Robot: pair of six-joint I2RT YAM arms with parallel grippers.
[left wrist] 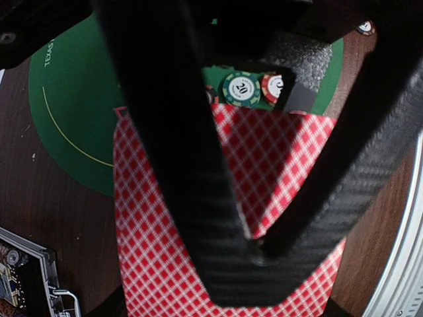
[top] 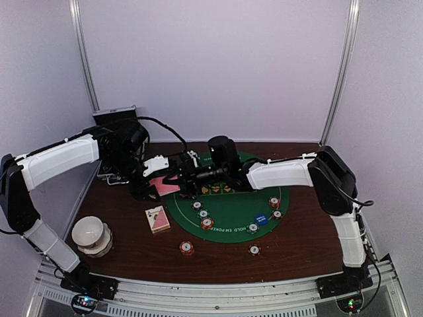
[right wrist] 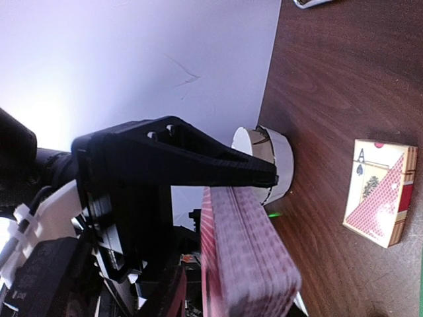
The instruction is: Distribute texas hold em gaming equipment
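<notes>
The left jaws are clamped tight on a deck of pink-backed cards [top: 168, 187], holding it in the air over the 9 o'clock edge of the green poker mat [top: 231, 210]. The right jaws come in from 3 o'clock, right up to the deck. They stand about a third open and are closing, but I cannot tell whether they grip a card. Seen edge-on from the right wrist, the deck has a black finger [right wrist: 198, 158] lying along one face.

On the mat, three striped poker chips [top: 203, 214] line up at about 8 o'clock. More chips and a blue button disc [top: 262, 218] sit toward 4 o'clock. A red chip [top: 187, 247] and a white-edged chip [top: 254, 249] lie off the mat on the table [top: 297, 254], toward 6 o'clock. A card box [top: 157, 218] lies just off the mat at 8 o'clock. A white bowl [top: 89, 232] stands at the table's 8 o'clock corner.
</notes>
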